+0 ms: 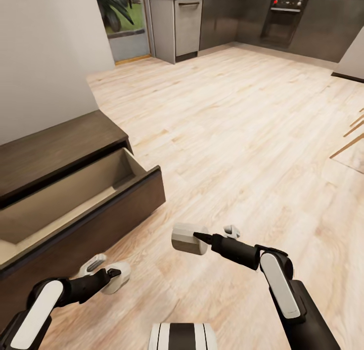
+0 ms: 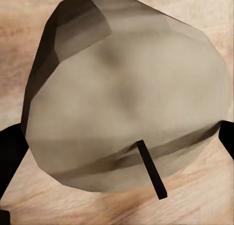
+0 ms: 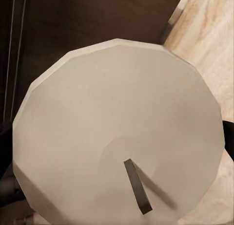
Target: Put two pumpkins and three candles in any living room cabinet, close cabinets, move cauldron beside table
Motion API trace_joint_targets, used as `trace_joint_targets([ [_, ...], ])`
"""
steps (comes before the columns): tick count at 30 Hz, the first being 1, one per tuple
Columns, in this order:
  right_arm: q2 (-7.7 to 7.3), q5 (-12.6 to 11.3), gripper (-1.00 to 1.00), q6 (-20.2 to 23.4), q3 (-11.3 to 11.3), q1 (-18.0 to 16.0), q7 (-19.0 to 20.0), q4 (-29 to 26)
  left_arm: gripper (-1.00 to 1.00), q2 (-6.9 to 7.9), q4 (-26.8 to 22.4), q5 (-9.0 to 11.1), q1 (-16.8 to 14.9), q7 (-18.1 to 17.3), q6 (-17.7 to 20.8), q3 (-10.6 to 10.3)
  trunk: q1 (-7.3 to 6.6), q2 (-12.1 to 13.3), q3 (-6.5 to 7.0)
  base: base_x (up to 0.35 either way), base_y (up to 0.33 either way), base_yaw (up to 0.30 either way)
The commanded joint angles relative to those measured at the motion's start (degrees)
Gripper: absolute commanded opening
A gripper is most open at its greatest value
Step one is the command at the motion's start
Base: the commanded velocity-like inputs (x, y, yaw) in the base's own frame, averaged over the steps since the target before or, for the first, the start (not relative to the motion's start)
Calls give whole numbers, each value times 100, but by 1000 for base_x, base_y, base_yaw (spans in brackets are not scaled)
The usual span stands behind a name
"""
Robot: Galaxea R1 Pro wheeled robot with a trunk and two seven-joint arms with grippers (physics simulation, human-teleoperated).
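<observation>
Two candles (image 1: 188,238) (image 1: 117,278), one open cabinet (image 1: 76,198) drawer, two claws (image 1: 202,237) (image 1: 112,274).

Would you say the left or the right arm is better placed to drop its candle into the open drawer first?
Left, probably. The left gripper holds its candle just beside the open drawer, while the right gripper holds its candle farther out over the floor.

You have pale wood floor (image 1: 242,138) ahead, grey kitchen units (image 1: 222,21) with an oven (image 1: 284,16) along the far wall, and a plant (image 1: 114,6) outside the window.
</observation>
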Motion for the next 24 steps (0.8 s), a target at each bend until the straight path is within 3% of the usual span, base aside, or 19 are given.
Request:
trace_joint_targets([
  [1, -3, 48, -100, 13, 0, -1, 42, -1, -100, -2, -3, 55, -3, 58, 20, -1, -3, 0, 27, 0, 0, 191],
  [9, -3, 48, -100, 12, -5, -5, 46, 43, -100, -30, 2, 47, -3, 105, 30, -23, -24, 11, 263, 0, 0, 198],
  [16, -3, 44, -100, 13, -8, -5, 51, 127, -100, -116, -44, 50, -52, 540, 205, -75, -42, 20, 471, 0, 0, 206],
  [20, -3, 45, -100, 13, -9, -5, 51, 135, -100, -133, -99, 64, -55, 591, 218, -76, -52, 26, 589, 0, 0, 207],
  [24, -16, 42, -100, 13, -13, -6, 51, 162, -100, -133, -97, 233, -56, 599, 224, -83, -62, 31, 695, -37, 0, 139],
])
